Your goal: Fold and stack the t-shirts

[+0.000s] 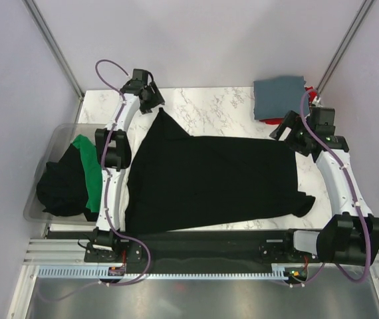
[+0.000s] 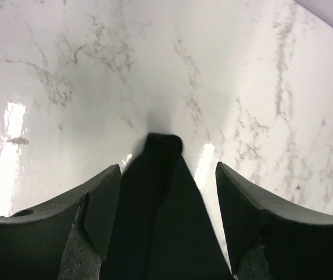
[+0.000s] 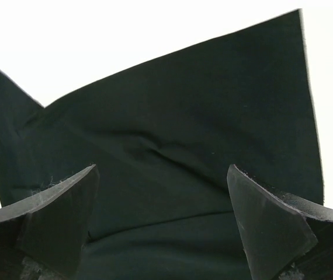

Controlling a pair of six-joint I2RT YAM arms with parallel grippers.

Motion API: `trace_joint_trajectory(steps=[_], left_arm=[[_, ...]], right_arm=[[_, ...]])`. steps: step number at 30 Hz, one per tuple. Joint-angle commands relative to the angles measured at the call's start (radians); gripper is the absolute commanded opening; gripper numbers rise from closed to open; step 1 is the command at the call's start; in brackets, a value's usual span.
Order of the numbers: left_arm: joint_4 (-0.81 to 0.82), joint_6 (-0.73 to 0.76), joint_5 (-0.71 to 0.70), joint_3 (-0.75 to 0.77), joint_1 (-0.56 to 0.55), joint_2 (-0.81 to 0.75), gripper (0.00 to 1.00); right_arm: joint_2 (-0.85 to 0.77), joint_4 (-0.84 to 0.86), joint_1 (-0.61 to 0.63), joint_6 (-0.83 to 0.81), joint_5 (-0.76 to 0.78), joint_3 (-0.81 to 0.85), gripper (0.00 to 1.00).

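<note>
The large black t-shirt (image 1: 216, 179) is spread flat over the middle of the counter (image 1: 223, 109), between the two arms, with its far-left corner drawn out to a point. It is judged to be light, limp and easily dragged: it would sag and crease wherever it is not supported, so it is best taken by pinching an edge or corner rather than the middle of the cloth. In the left wrist view that pointed corner (image 2: 158, 175) is seen lying on the marble between the left jaws, which stand apart. No pinch is visible, though contact with the inner pads cannot be ruled out from this angle. The right jaws are spread wide above the far-right edge of the same shirt (image 3: 172, 146), with nothing held. Only the top view shows the rest: a slate grey-blue shirt (image 1: 281, 98) folded at the far right with a red one (image 1: 317, 97) peeking out beneath it, and a green shirt (image 1: 88, 174) and another black shirt (image 1: 60, 189) heaped in the clear bin (image 1: 56, 136) at the left.
</note>
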Motion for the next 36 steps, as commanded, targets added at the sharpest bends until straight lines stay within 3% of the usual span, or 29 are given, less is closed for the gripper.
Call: trace_joint_trajectory(steps=[1,7,14,21,23,27,33,36], left_arm=[[0.103,-0.010,0.044,0.024,0.024,0.020,0.73],[0.209,-0.034,0.136,-0.004,0.024,0.084,0.72],[0.225,-0.048,0.150,-0.012,0.009,0.117,0.67],[0.229,-0.057,0.167,-0.061,0.007,0.109,0.33],[0.228,-0.053,0.156,-0.072,0.007,0.097,0.28],[0.229,-0.042,0.150,-0.072,0.007,0.081,0.05],[0.220,-0.044,0.167,-0.102,0.009,-0.003,0.02],[0.219,-0.051,0.165,-0.194,0.009,-0.113,0.02]], right_arm=[[0.011,0.048,0.032,-0.040,0.034,0.011,0.98],[0.005,0.055,0.052,-0.043,0.061,-0.022,0.98],[0.031,0.079,0.059,-0.035,0.100,-0.061,0.98],[0.070,0.096,0.059,-0.020,0.127,-0.086,0.98],[0.071,0.096,0.059,-0.017,0.130,-0.091,0.98],[0.082,0.116,0.059,-0.011,0.143,-0.109,0.98],[0.218,0.174,0.059,0.015,0.180,-0.057,0.98],[0.333,0.182,0.048,-0.012,0.292,0.033,0.98]])
